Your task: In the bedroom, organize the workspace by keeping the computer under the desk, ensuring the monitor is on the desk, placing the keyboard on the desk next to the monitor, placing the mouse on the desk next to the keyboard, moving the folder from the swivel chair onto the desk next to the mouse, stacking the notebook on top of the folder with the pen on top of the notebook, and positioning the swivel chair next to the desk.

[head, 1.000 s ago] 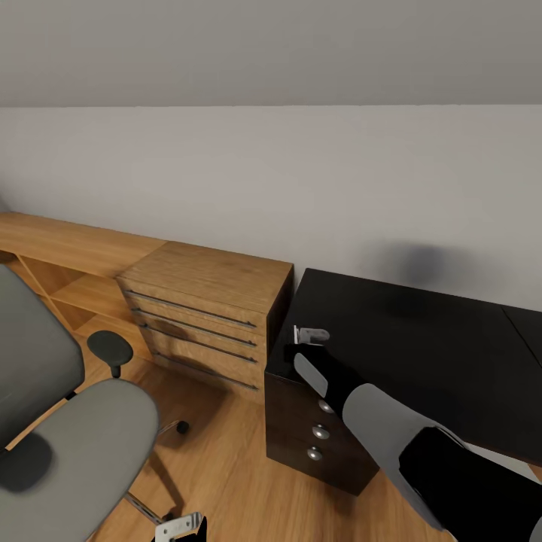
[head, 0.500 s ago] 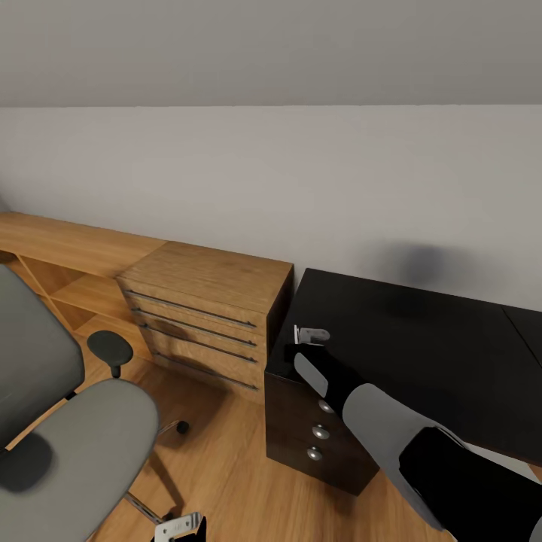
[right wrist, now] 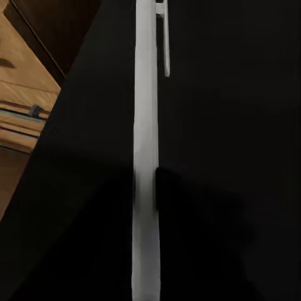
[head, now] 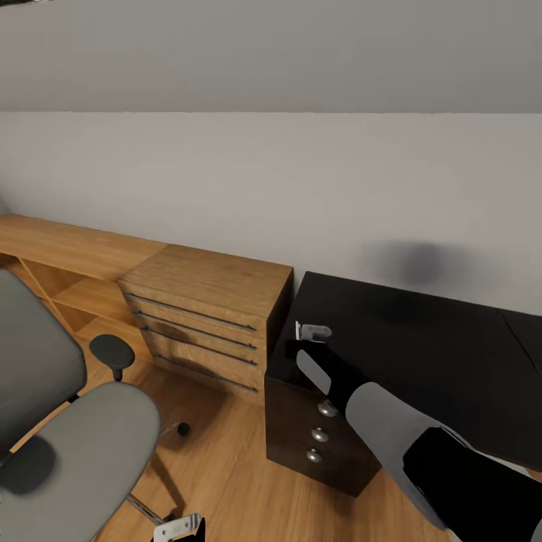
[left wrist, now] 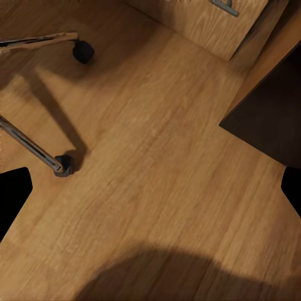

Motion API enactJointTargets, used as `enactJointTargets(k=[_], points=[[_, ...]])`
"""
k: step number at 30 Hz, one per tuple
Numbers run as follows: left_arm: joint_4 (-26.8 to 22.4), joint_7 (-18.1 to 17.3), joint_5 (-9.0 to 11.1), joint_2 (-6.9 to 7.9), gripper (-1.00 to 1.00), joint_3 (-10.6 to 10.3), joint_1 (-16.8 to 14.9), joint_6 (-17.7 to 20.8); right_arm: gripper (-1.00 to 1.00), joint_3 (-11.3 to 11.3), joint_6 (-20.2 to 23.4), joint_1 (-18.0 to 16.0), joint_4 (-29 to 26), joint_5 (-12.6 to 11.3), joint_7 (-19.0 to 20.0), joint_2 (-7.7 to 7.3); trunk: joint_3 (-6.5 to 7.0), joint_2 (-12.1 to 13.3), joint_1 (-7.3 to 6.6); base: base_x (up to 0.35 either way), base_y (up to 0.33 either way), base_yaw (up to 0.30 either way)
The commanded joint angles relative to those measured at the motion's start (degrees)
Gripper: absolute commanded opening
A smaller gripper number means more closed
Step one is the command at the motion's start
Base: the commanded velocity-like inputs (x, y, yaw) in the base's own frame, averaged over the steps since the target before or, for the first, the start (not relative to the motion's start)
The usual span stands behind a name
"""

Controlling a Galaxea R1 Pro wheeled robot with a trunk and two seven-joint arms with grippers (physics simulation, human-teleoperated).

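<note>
Our right fingers (head: pixel 312 331) sit over the black desk (head: pixel 421 339) corner, pinched on a thin white pen (right wrist: pixel 145 157). Left fingers' (head: pixel 179 527) state we cannot tell. The chair (head: pixel 68 436) stands nearby.

- A home room under a roof, set up as a study corner: the grey ceiling (head: pixel 271 53) slopes down to meet a low, plain white wall (head: pixel 248 181).
- Warm wood plank floor (head: pixel 226 467) runs through the room, the grain also clear in the left wrist view.
- Low light-wood shelving (head: pixel 60 263) runs along the wall, ending in a matching dresser (head: pixel 207 312) with slim metal drawer pulls.
- A glossy black desk (head: pixel 421 339) stands just beside the dresser, with a black drawer unit (head: pixel 316 436) with round silver knobs under it.
- A grey fabric swivel chair (head: pixel 68 444) with dark armrests and a chrome base on casters stands near the desk.
</note>
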Motion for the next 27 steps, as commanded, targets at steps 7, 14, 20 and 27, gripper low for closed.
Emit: enactJointTargets(k=[7, 14, 20, 27], points=[[-0.06, 0.29, 0.70, 0.08, 1.00, -0.31, -0.02, -0.32, -1.00, -0.98, 1.28, 5.04, -19.10, -12.80, -1.65, -11.16, 1.22, 2.79, -1.54, 0.000, 0.000, 0.000], [0.11, 0.08, 0.73, 0.00, 1.00, -0.31, -0.02, -0.20, -1.00, -1.11, -2.10, 11.70, -38.59, -28.59, -12.67, -21.21, 2.12, 4.80, -2.64, 0.000, 0.000, 0.000], [2.02, -0.15, 0.70, -0.02, 1.00, -0.39, -0.03, -0.20, -1.00, -1.19, -6.94, 12.39, -39.76, -29.89, -14.91, -21.82, 2.11, 4.80, -2.64, 0.000, 0.000, -0.097], [2.70, -0.18, 0.77, -0.06, 1.00, -0.41, -0.02, -0.15, -1.00, -1.51, -7.01, 12.46, -39.86, -29.89, -14.92, -23.74, 2.17, 4.80, -2.64, -0.117, 0.000, -0.083]])
